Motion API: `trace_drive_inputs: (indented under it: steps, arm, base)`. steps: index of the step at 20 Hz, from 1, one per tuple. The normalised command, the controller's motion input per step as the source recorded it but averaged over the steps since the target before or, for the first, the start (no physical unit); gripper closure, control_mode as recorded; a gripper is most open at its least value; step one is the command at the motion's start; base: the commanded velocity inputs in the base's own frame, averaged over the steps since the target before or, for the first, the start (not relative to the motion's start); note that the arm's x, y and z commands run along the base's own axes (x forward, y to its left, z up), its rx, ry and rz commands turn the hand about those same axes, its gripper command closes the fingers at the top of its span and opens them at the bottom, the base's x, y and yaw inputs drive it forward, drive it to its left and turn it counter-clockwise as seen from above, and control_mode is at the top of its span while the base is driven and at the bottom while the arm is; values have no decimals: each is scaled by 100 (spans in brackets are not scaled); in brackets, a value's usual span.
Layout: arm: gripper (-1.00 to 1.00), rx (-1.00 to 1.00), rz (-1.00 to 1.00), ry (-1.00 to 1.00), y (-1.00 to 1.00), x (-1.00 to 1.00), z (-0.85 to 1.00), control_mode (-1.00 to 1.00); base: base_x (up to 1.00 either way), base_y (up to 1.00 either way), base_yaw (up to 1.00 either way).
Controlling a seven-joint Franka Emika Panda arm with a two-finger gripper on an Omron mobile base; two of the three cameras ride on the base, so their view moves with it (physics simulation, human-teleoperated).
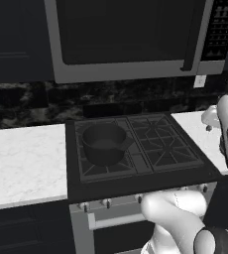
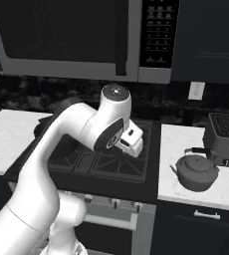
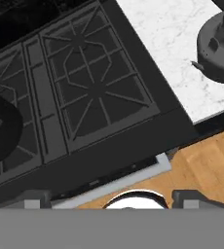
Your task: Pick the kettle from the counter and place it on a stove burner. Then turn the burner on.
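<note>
Clearly, the kettle [image 2: 196,171] was seen resting upright on the white marble tabletop [image 2: 186,134] to the right of the black cooktop [image 2: 151,144], with a toaster [image 2: 226,130] just behind and beside it. Its dark arched handle stood over the domed lid, and its spout was turned toward the cooktop. In the hand view the kettle [image 3: 218,46] was found at the upper right, on the tabletop [image 3: 167,44], well apart from the fingers [image 3: 187,197], whose tips were shown spread wide at the bottom with nothing held between them. The right-hand stove burner [image 3: 94,87] lay bare under its crossed grate, looked down on from above. A dark saucepan [image 1: 104,144] was seen sitting on the left front grate of the cooktop [image 1: 136,181]. In the right base view the white arm was bent over the front of the cooktop, its hand [image 2: 129,140] raised above the grates and touching nothing. A microwave [image 1: 131,37] was mounted above the stove, and knobs were lined along the stove's front edge.
</note>
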Motion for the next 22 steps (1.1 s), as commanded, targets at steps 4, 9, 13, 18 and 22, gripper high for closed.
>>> trace_drive_inputs:
  steps: [4, 9, 13, 18, 22]
  arm:
    - [-100, 21, -51, 2, -100, 11, 0, -100]
    - [-100, 23, -53, 10, -100, 2, 0, -100]
    - [-100, 20, -42, 7, -100, 71, 0, -100]
    - [-100, 27, -22, 0, -100, 82, -14, -100]
    - [-100, 10, -16, 0, -100, 44, -47, -100]
  base:
    - [0, 0, 0]
    - [0, 0, 0]
    - [0, 0, 0]
    - [0, 0, 0]
    - [0, 0, 0]
